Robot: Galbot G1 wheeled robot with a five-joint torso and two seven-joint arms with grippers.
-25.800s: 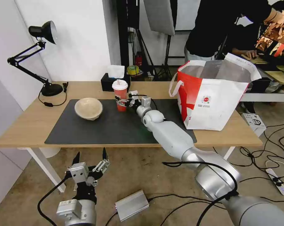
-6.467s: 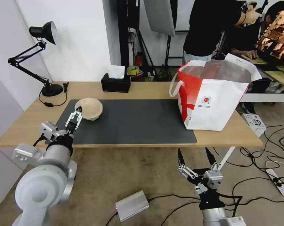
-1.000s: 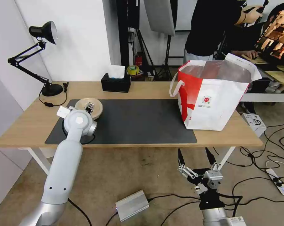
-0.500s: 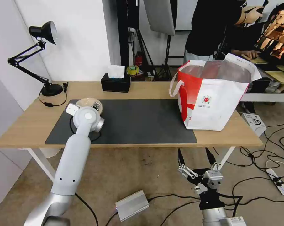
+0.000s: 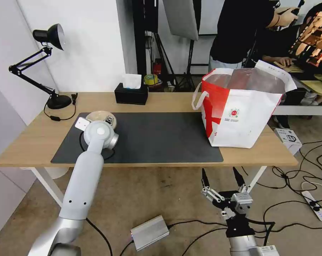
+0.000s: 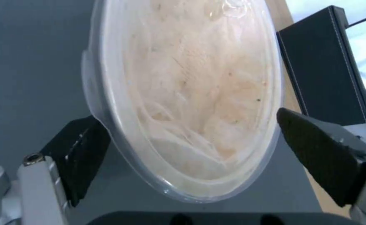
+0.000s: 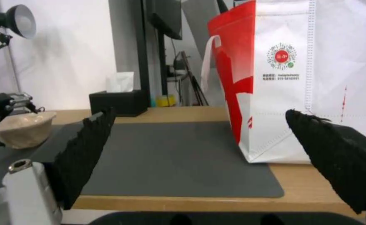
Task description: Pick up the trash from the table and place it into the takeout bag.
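Left tool [image 6: 191,156] spread around beige bowl [image 6: 187,93].

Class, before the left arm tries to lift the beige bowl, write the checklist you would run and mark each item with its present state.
1. Left claw open, a finger on each side of the beige bowl: ok.
2. Fingers gripping the rim: not ok, gaps remain.
3. Bowl sitting on the dark mat: ok.
4. Takeout bag upright, mouth open: ok.
5. Mat bare between bowl and bag: ok.
6. Right claw parked below the table edge, open: ok.
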